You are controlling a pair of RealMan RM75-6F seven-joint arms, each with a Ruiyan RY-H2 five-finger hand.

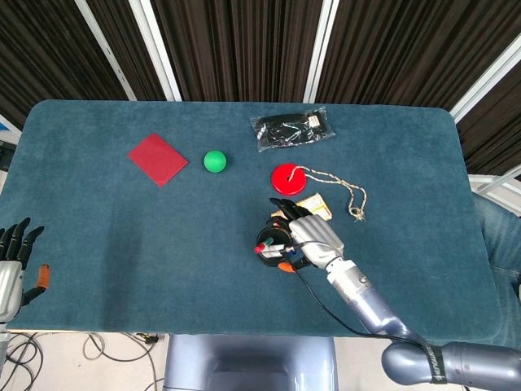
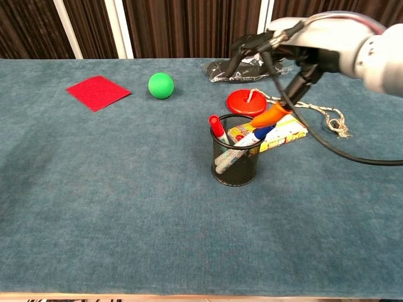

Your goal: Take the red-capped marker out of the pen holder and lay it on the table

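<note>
The red-capped marker [image 2: 217, 129] leans in the round black mesh pen holder [image 2: 236, 165], beneath the right hand [image 2: 277, 44], fingers apparently spread, empty.

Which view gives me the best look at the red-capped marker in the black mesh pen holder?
Chest view: the red-capped marker leans clear of the black mesh pen holder, unobstructed. Head view shows only its foreshortened cap, with the right hand crowding it.

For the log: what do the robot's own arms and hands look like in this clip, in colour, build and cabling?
The right robot hand has a silver-grey shell, black fingers and an orange-tipped thumb. Its forearm is a glossy silver-grey cylinder with a dark band near the elbow, and a thin black cable loops along it. The left robot hand, at the frame edge, matches: silver body, black fingers, orange thumb tip.
</note>
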